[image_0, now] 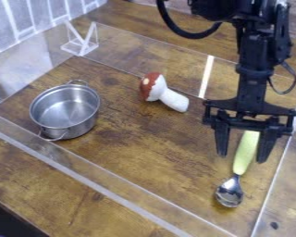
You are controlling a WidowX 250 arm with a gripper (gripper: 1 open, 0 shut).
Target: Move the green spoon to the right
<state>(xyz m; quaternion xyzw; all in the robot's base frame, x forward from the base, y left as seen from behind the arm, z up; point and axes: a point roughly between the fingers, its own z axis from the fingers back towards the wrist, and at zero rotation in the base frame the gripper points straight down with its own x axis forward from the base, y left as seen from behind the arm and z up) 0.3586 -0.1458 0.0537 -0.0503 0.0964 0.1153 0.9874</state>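
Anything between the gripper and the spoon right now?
Nothing visible. The gripper stands directly over the spoon, its fingers on either side of the yellow-green handle. The mushroom and pot lie off to the left in the picture.

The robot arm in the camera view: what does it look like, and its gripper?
The arm is black and slim, with a thin black cable looping beside its upper part. Its gripper is also black: a flat crossbar carrying two long, narrow fingers. No markings are legible.

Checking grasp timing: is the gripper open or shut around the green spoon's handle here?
Open: the gripper straddles the green spoon, its fingers visibly apart on either side of the handle, spoon flat on the table.
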